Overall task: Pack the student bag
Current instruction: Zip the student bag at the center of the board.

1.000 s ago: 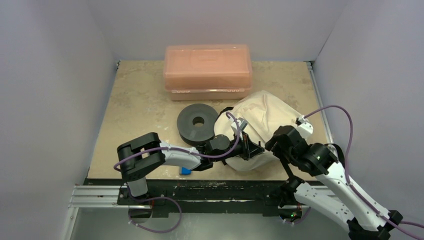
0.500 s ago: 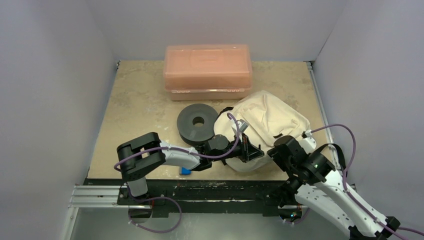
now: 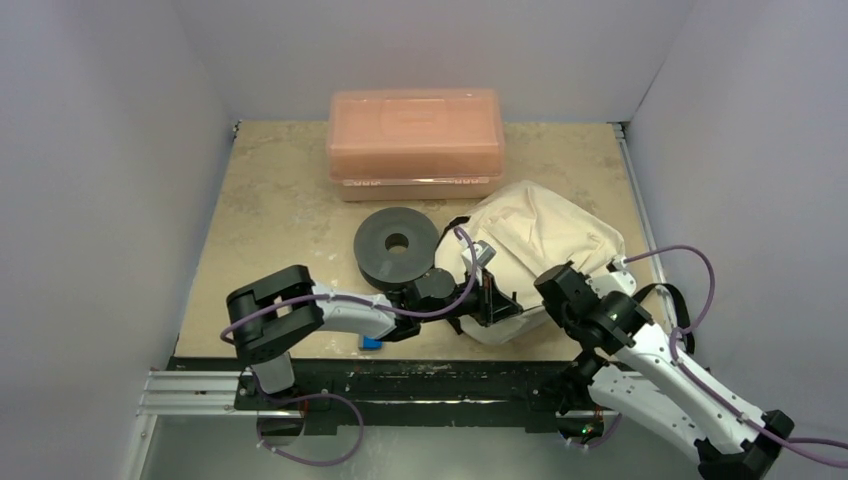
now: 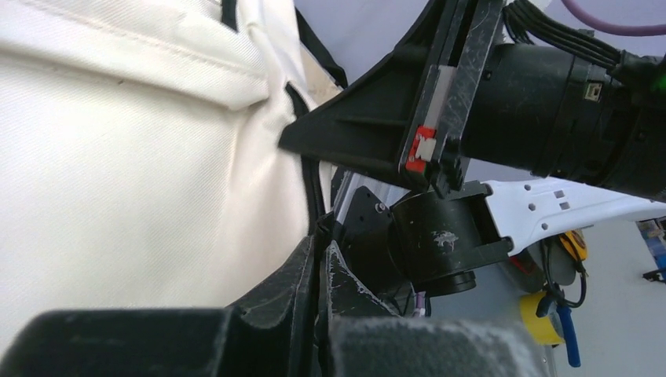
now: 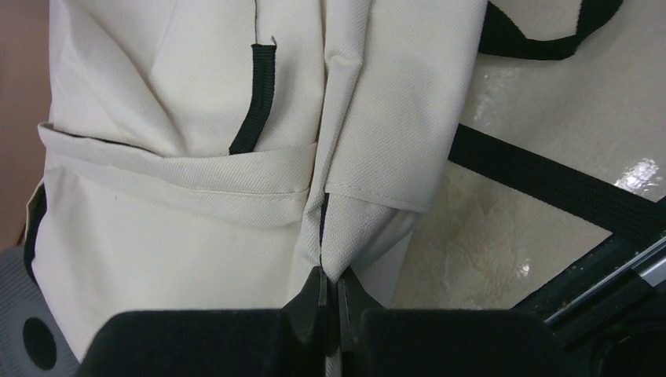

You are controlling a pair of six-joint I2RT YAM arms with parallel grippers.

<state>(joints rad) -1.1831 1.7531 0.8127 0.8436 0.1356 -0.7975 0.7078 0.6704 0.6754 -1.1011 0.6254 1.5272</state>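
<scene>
The student bag (image 3: 535,232), cream fabric with black straps, lies at the right of the table, right of the grey disc (image 3: 397,245). My left gripper (image 3: 497,300) is at the bag's near left edge. In the left wrist view the left gripper (image 4: 322,239) is shut on a black zip edge of the bag (image 4: 157,173). My right gripper (image 3: 542,290) is at the bag's near edge, close to the left one. In the right wrist view the right gripper (image 5: 331,276) is shut on a pinched fold of the bag's cream fabric (image 5: 181,228).
A salmon-pink plastic box (image 3: 415,140) stands at the back, behind the disc. A small blue object (image 3: 372,342) lies under the left arm at the near edge. A black strap (image 5: 542,181) trails on the table right of the bag. Walls enclose three sides.
The right gripper has gone from open to shut on a fold of the bag and its arm has dropped nearer the table. The bag's near edge has shifted slightly. The left gripper stays shut.
</scene>
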